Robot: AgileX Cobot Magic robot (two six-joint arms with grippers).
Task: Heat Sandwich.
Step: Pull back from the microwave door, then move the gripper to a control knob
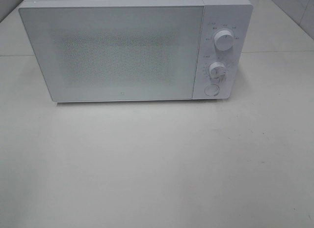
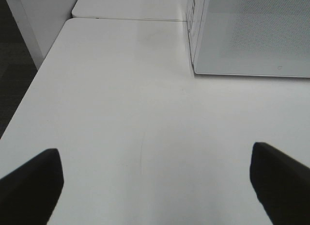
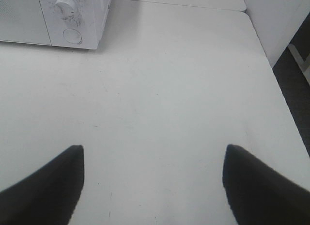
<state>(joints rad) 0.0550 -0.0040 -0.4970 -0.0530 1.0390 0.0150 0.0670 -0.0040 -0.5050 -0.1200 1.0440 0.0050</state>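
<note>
The microwave sits at the back of the white surface with its door fully shut. The sandwich isn't in sight in any of the three views. There's nothing on the surface in front of the microwave or off to either side. The door panel is frosted and dotted, so whether the sandwich is inside can't be told.

The left end effector hangs low over the surface, off the microwave's front-left corner. Its two dark fingers are spread wide with nothing between them. The right end effector is on the other side, looking toward the control panel. It's a bit less spread, but clearly open and empty too. Neither arm shows in the high view, so both look parked well back from the microwave.

As for the step in hand, nothing is gripped and nothing is being touched, so this reads as a pause between moves. It could be the start of the task or close to the end.

If the sandwich still has to go in, the next move calls for opening the door. The round button at the bottom of the panel is the likely release, and the right arm is the closer one. If it's already inside, the job is the upper knob or the lower knob. That means a small pinch-and-twist, so the fingers need to close down a lot first.
</note>
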